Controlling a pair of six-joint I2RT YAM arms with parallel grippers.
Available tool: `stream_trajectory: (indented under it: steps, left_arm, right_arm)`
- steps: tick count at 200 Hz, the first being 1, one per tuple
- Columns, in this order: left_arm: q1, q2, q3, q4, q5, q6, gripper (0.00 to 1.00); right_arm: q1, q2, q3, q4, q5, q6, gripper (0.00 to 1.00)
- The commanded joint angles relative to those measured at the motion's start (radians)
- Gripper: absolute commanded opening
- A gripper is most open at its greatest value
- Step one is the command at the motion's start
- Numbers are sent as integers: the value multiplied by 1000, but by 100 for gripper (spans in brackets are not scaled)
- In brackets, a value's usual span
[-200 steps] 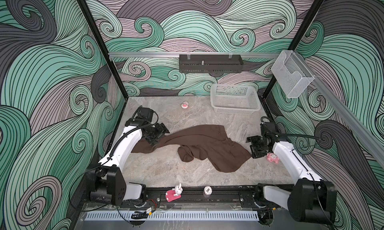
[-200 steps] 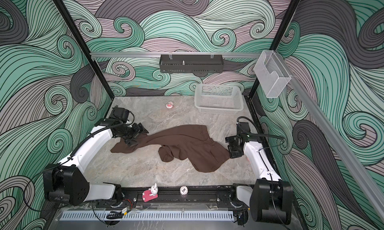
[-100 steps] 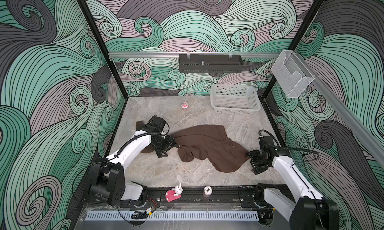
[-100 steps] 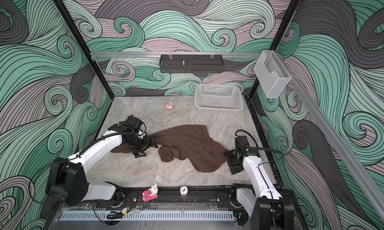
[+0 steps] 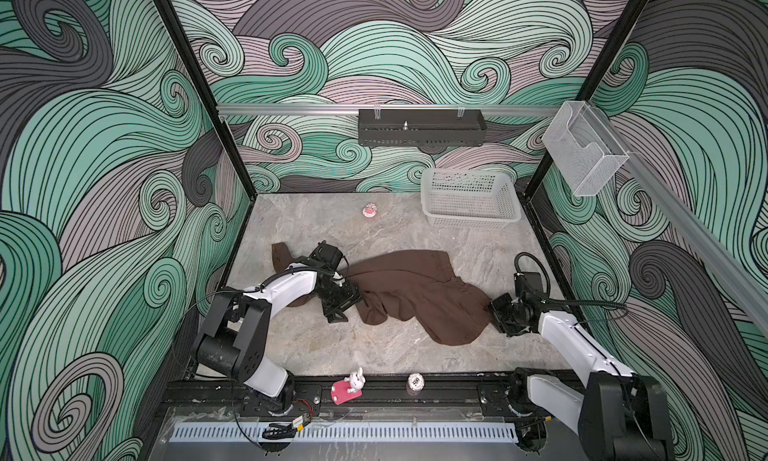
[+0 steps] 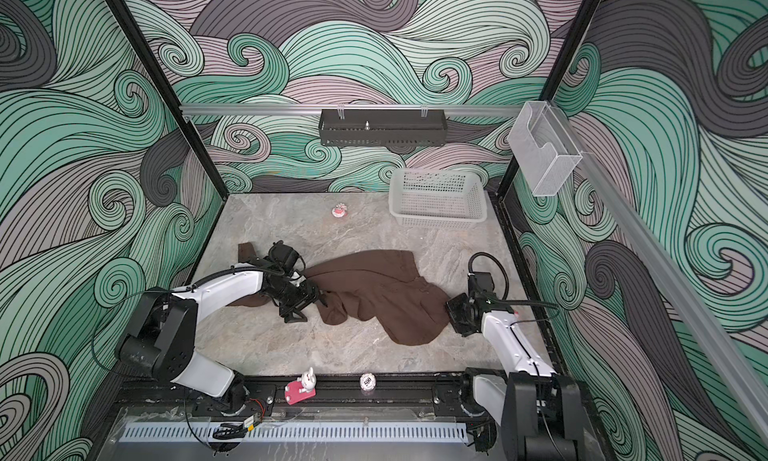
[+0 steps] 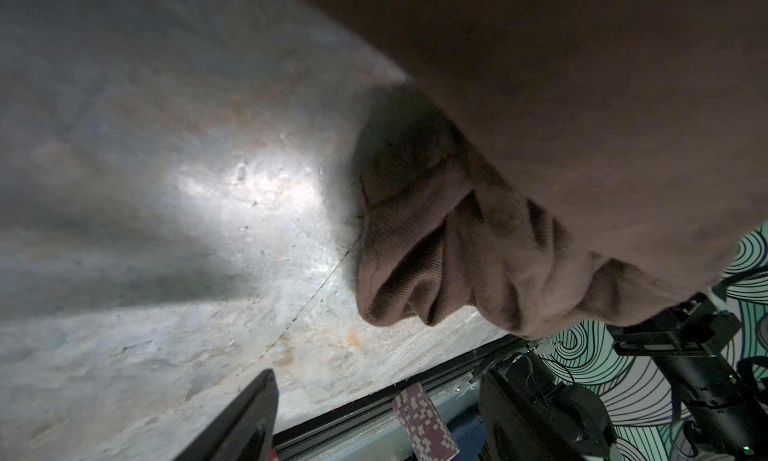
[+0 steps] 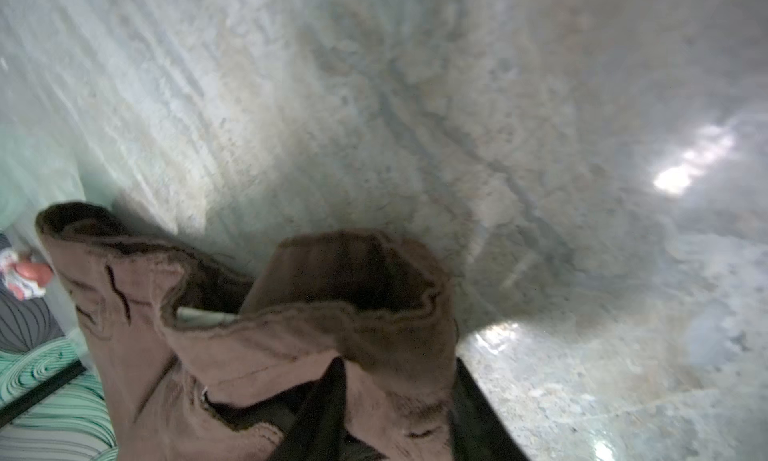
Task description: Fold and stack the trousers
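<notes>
The trousers [image 5: 415, 288] half bury the fingers [image 8: 320, 417] of my right gripper [image 5: 496, 313], which is closing on them. My left gripper [image 5: 341, 307] stands spread wide, with both fingers in view.

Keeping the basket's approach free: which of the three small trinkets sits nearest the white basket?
The pink-and-white trinket at the back, left of the basket; the bunny and chip sit on the front rail.

Both top views are evenly lit and sharp. The wrist views are dimmer, bowed at the edges: glare whitens the surface [image 7: 249, 188] beyond the fingers [image 7: 245, 417], shadow pools beside it, and the right wrist view is blurred.
</notes>
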Motion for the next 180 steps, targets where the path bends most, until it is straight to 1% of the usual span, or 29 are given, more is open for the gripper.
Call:
stream_trajectory:
  steps: [1,17,36,52,70,74,92,102,118,137,146,154,168,180]
  left_arm:
    - [-6,41,-13,46,27,16,74]
    - [-5,69,-10,70,31,14,65]
    - [-7,107,-1,97,32,7,52]
    - [-10,134,15,119,34,0,41]
    - [-12,160,39,132,31,-2,37]
    - [-14,165,43,134,31,-4,35]
    - [-18,186,60,147,34,-14,22]
    - [-22,193,73,146,32,-18,12]
    - [-22,175,95,132,29,-19,0]
    - [-18,101,137,73,-8,-15,0]
    - [-9,49,166,16,-51,-13,0]
    - [6,-2,192,-43,-118,-20,0]
    - [59,-101,226,-140,-224,-43,0]
    - [141,-192,247,-216,-310,-56,0]
  right_arm:
    - [5,-1,15,59,-23,-22,17]
    - [6,-9,26,47,-22,-21,6]
    - [5,-21,36,35,-21,-12,0]
    - [6,-32,45,26,-18,2,0]
    - [5,-44,59,19,-16,13,0]
    - [5,-46,63,17,-17,16,0]
    - [5,-50,77,10,-16,32,0]
    - [6,-54,85,11,-17,38,0]
    - [6,-59,97,7,-11,58,0]
    - [5,-71,114,3,6,91,0]
    - [2,-76,122,0,19,119,0]
    - [1,-78,133,-11,31,150,0]
    - [-5,-86,155,-34,63,206,0]
    - [-11,-88,179,-39,97,244,0]
